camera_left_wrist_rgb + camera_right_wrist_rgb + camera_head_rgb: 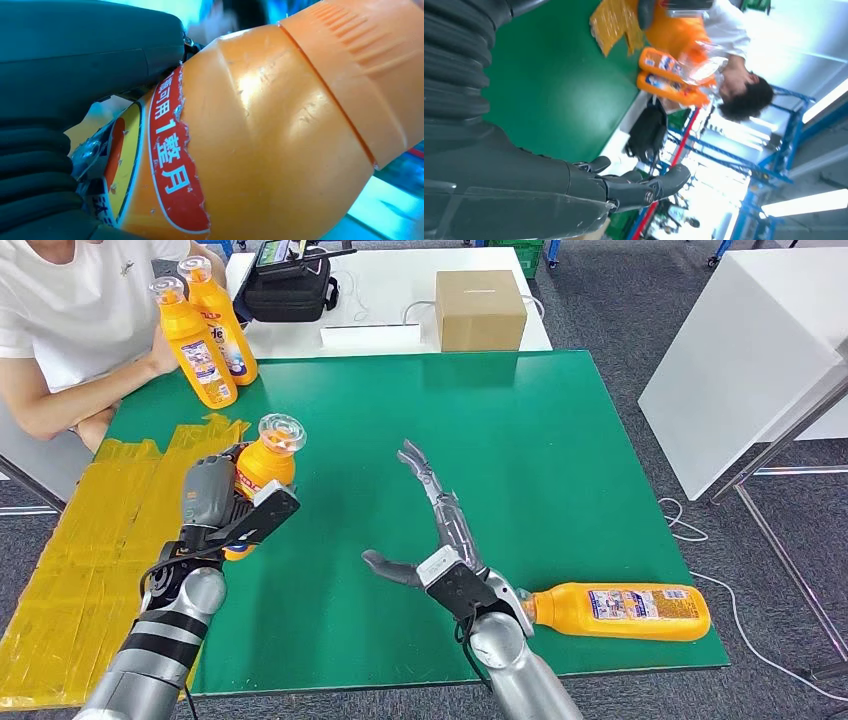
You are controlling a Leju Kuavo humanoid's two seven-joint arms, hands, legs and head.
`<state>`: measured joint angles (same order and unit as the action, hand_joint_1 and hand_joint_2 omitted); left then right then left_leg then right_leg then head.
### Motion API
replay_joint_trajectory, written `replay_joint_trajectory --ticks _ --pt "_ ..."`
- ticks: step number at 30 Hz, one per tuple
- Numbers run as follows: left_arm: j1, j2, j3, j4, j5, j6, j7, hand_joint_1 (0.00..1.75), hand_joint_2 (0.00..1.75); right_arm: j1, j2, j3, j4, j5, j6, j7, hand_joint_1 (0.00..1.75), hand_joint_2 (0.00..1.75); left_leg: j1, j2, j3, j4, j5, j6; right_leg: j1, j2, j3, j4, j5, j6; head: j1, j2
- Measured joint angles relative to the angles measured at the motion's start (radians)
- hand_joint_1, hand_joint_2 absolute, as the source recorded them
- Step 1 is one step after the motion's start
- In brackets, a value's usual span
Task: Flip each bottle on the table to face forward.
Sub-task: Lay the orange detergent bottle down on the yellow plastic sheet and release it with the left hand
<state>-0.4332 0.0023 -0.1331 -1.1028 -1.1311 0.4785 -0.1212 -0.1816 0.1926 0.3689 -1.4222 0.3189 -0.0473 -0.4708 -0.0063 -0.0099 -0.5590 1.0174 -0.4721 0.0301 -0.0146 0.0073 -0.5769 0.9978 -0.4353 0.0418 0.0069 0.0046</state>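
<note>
the left hand (212,502) grips an upright orange bottle (262,468) over the green table (560,440), near the yellow tape (90,540). its red band reads "可用1整月"; the character before it is cut off, i think. the lying bottle (620,611) points its long axis sideways, just beside the right hand (440,540), which is spread and holds nothing.

We can read white characters "可用1整月" on the red band of the label on the orange bottle (260,140) in the left wrist view. On the two upright bottles (205,335) and the lying bottle (620,610), the label print is too small for us to read.
</note>
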Motion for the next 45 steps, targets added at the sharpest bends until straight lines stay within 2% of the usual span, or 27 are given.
replay_joint_trajectory --ticks 9,13,17,20,22,24,29,34,35,38,40,44,45 --pt "-0.001 0.0 0.0 0.002 -0.009 0.003 0.003 1.75 1.75 0.001 -0.001 -0.001 -0.002 0.0 0.0 -0.001 0.0 1.75 0.0 0.0 0.0 0.0 0.0 0.0 0.0 0.0 0.0 0.0 0.0 0.0 0.0 0.0" --pt "-0.013 0.014 0.0 0.024 -0.086 0.027 0.029 1.75 1.75 0.01 -0.006 -0.007 -0.019 -0.001 -0.006 -0.005 0.0 1.75 0.0 0.001 0.0 0.0 0.0 0.0 0.0 0.0 0.0 0.0 0.0 0.0 0.0 0.0" --pt "-0.048 0.048 0.007 0.093 -0.198 0.067 0.06 1.75 1.75 0.031 -0.023 -0.027 -0.064 -0.005 -0.01 -0.008 0.0 1.75 0.0 0.001 0.0 0.0 0.0 0.0 0.0 0.0 0.0 0.0 0.0 0.0 0.0 0.0" --pt "-0.093 0.105 -0.005 0.241 -0.371 0.092 0.083 1.75 1.75 0.045 -0.047 -0.034 -0.103 -0.012 -0.02 -0.018 0.0 1.75 0.0 0.001 0.0 0.0 0.0 0.0 0.0 0.001 0.0 0.0 0.0 0.0 0.0 0.0" --pt "-0.109 0.148 -0.048 0.37 -0.431 0.131 0.05 1.75 1.75 0.05 -0.068 -0.035 -0.116 -0.019 -0.028 -0.022 0.0 1.75 0.0 0.001 0.0 0.0 0.0 0.0 0.0 0.001 0.0 0.0 0.0 0.0 0.0 0.0" --pt "-0.107 0.164 -0.082 0.421 -0.439 0.158 0.026 1.75 1.75 0.051 -0.078 -0.035 -0.117 -0.022 -0.031 -0.023 0.0 1.75 0.0 0.001 0.0 0.0 0.0 0.0 0.0 0.001 0.0 0.0 0.0 0.0 0.0 0.0" --pt "-0.095 0.171 -0.114 0.445 -0.427 0.203 -0.076 1.75 1.75 0.05 -0.085 -0.031 -0.116 -0.032 -0.032 -0.023 0.0 1.75 0.0 0.001 0.0 0.0 0.0 0.0 0.0 0.001 0.001 0.0 0.0 0.0 0.0 0.0" --pt "-0.043 0.174 -0.141 0.426 -0.391 0.223 -0.186 1.75 1.75 0.042 -0.09 -0.023 -0.105 -0.042 -0.032 -0.023 0.0 1.75 0.0 0.001 0.001 0.0 0.0 0.0 0.0 0.001 0.001 0.0 0.0 0.0 0.0 0.0" --pt "-0.034 0.174 -0.143 0.42 -0.378 0.223 -0.202 1.36 1.75 0.041 -0.091 -0.021 -0.102 -0.043 -0.032 -0.023 0.0 1.75 0.0 0.001 0.001 0.0 0.0 0.0 0.0 0.001 0.001 0.0 0.0 0.0 0.0 0.0" --pt "-0.017 0.173 -0.147 0.41 -0.353 0.224 -0.229 0.05 1.75 0.038 -0.093 -0.015 -0.094 -0.044 -0.033 -0.023 0.0 1.75 0.0 0.0 0.001 0.0 0.0 0.0 0.0 0.0 0.001 0.0 0.0 0.0 0.0 0.0" --pt "-0.011 0.173 -0.147 0.406 -0.347 0.224 -0.236 0.0 1.75 0.037 -0.094 -0.012 -0.089 -0.045 -0.034 -0.023 0.0 1.75 0.0 0.0 0.001 0.0 0.0 0.0 0.0 0.0 0.001 0.0 0.0 0.0 0.0 0.0" --pt "-0.004 0.163 -0.132 0.4 -0.299 0.224 -0.259 0.0 0.0 0.036 -0.096 -0.004 -0.081 -0.048 -0.044 -0.023 0.0 1.75 0.0 0.0 0.001 0.0 0.0 0.0 0.0 0.0 0.001 0.0 0.0 0.0 0.0 0.0" --pt "-0.003 0.157 -0.124 0.4 -0.279 0.224 -0.266 0.0 0.0 0.036 -0.096 -0.003 -0.08 -0.048 -0.045 -0.022 0.0 1.75 0.0 0.0 0.001 0.0 0.0 0.0 0.0 0.0 0.001 0.0 0.0 0.0 0.0 0.0"
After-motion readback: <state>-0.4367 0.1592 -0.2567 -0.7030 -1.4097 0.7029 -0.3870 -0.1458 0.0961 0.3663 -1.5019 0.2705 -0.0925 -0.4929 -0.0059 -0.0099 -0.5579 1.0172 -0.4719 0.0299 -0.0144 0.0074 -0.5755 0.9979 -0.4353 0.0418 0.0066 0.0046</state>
